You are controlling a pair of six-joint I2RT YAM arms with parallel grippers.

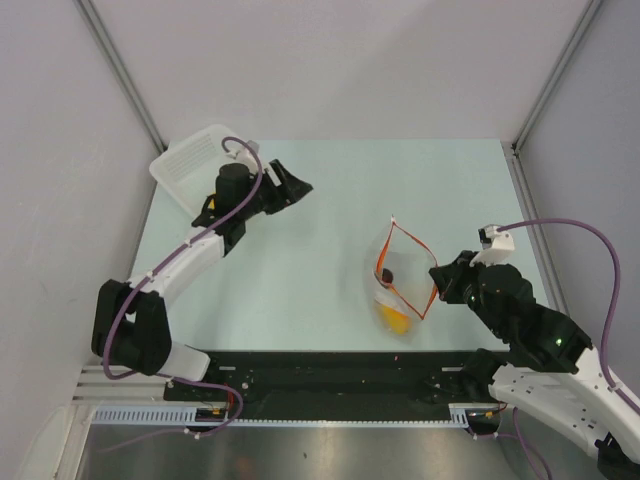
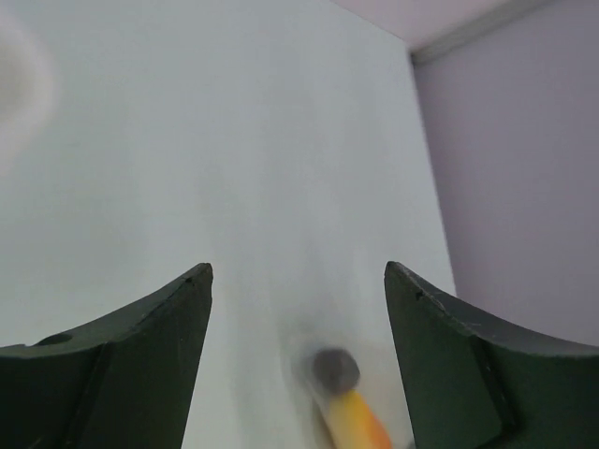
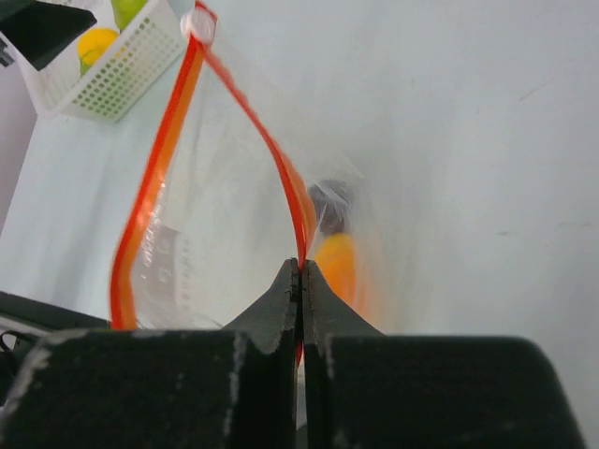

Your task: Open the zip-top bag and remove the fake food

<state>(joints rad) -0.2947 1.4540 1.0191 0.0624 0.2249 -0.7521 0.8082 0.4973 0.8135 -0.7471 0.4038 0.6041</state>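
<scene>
The zip-top bag (image 1: 404, 262) lies right of centre on the pale table, its red-orange zip mouth spread wide. My right gripper (image 1: 437, 278) is shut on the right side of the zip strip (image 3: 298, 224). Two pieces of fake food sit inside the bag: a dark round piece (image 3: 329, 206) and a yellow-orange piece (image 3: 339, 264). My left gripper (image 1: 291, 186) hovers open and empty at the back left, far from the bag. Between its fingers (image 2: 140, 355) the dark piece (image 2: 335, 369) and the orange piece (image 2: 360, 421) show blurred in the distance.
A white slotted basket (image 1: 190, 165) stands at the table's back left corner, just behind the left arm. It holds a yellow fruit (image 3: 96, 42) and a green one (image 3: 131, 9). Grey walls close in the table on three sides.
</scene>
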